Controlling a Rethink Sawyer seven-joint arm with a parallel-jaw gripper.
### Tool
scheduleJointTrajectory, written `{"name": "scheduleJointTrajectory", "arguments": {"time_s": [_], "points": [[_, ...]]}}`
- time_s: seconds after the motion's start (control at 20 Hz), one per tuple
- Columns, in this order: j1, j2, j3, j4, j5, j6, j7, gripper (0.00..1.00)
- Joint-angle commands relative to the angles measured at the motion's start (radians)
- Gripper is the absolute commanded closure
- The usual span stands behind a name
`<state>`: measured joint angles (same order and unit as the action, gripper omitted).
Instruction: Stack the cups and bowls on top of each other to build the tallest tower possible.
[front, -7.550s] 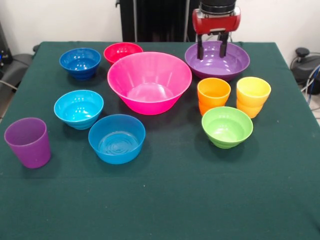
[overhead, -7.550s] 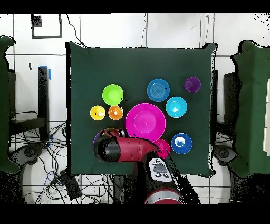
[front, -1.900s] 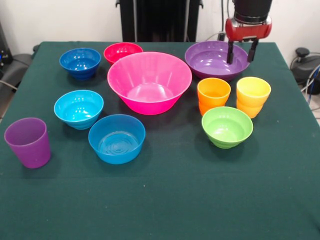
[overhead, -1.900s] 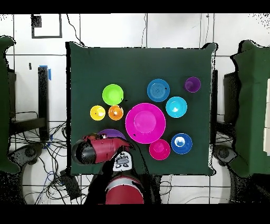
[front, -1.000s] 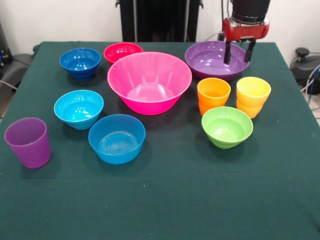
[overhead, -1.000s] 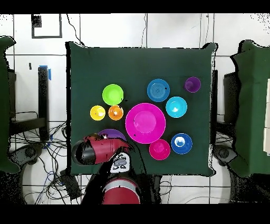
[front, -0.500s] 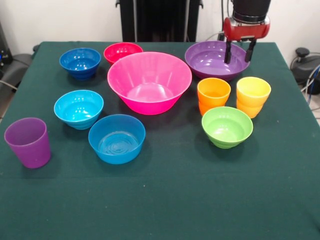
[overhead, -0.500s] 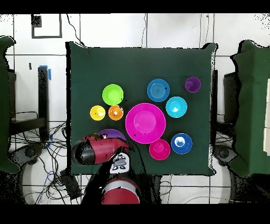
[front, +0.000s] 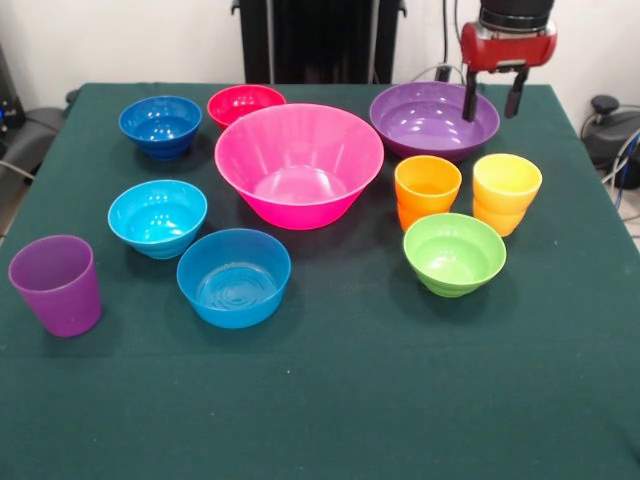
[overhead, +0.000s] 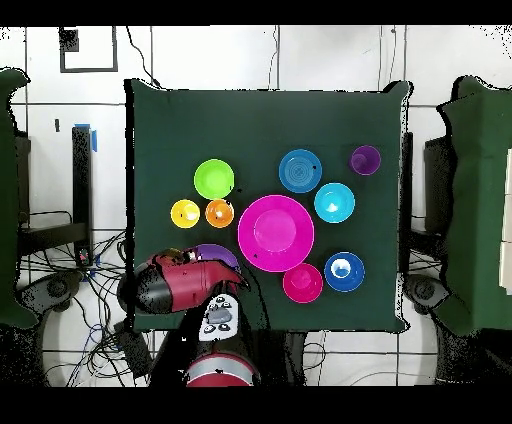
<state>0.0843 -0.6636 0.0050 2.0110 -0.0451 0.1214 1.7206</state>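
Every piece stands apart on the green cloth. The hot-pink bowl (front: 300, 160) sits in the middle and the large purple bowl (front: 425, 120) at the back right. My gripper (front: 492, 98) hangs open over that bowl's right rim, one finger above the inside and one outside it, holding nothing. Orange cup (front: 427, 190), yellow cup (front: 506, 190) and lime bowl (front: 454, 252) cluster at the right. On the left are the dark blue bowl (front: 160, 123), red-pink bowl (front: 245, 100), cyan bowl (front: 157, 215), mid blue bowl (front: 233, 275) and purple cup (front: 56, 283). From overhead the arm (overhead: 170, 285) hides most of the purple bowl (overhead: 218, 251).
The dark green table (front: 330, 410) has open cloth along its front. A black stand (front: 320, 40) rises behind the far edge. Cables and gear (front: 610, 130) lie off the right side.
The gripper has shifted to the right and slightly downward over the purple bowl's rim, staying open. No bowl or cup has moved.
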Motion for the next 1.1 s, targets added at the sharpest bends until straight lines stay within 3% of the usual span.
{"name": "scheduleJointTrajectory", "arguments": {"time_s": [0.05, 0.7, 1.1], "points": [[0.030, -0.006, 0.048, -0.044, 0.051, 0.096, 0.167, 0.00], [0.026, 0.079, 0.046, -0.078, 0.050, 0.045, 0.146, 0.00], [0.022, 0.091, 0.046, -0.077, 0.049, 0.085, 0.137, 0.00]]}}
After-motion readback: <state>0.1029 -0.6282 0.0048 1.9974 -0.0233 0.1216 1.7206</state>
